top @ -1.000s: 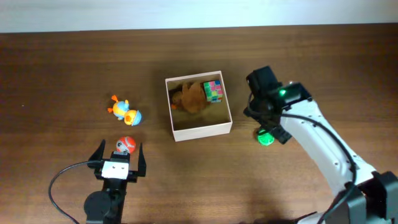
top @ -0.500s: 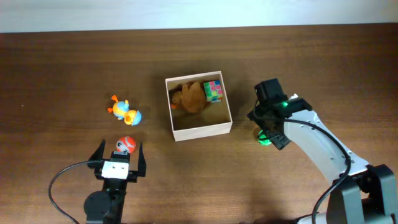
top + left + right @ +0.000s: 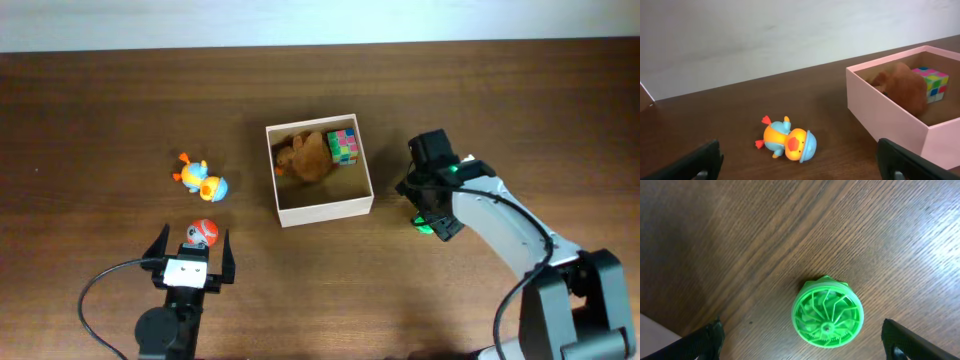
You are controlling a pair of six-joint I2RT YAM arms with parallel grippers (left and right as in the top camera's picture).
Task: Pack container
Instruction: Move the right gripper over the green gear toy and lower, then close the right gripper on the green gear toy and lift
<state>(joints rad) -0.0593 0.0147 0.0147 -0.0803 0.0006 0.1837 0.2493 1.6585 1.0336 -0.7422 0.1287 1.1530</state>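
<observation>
The container [image 3: 325, 210], a square cream-walled box, sits mid-table with a brown plush [image 3: 305, 157] and a colourful cube [image 3: 343, 146] inside. Just right of the box, my right gripper [image 3: 428, 215] hovers open over a green finned disc [image 3: 424, 226]. In the right wrist view the disc [image 3: 827, 311] lies flat between the wide-apart fingers [image 3: 910, 340], untouched. My left gripper [image 3: 193, 238] stands open near the front left. From overhead a red-and-white ball toy [image 3: 203, 232] lies between its fingers. Its wrist view shows an orange-and-blue duck [image 3: 787, 143] ahead and the container [image 3: 890, 117] to the right.
The duck [image 3: 202, 178] lies on its side left of the box. A black cable [image 3: 95, 290] loops beside the left arm's base. The white right arm [image 3: 510, 235] stretches in from the front right corner. A pale wall [image 3: 790, 35] rises behind the table's far edge.
My right gripper has moved down toward the table top and now sits over the green disc, its jaws slightly narrower. The left arm and the toys have not moved.
</observation>
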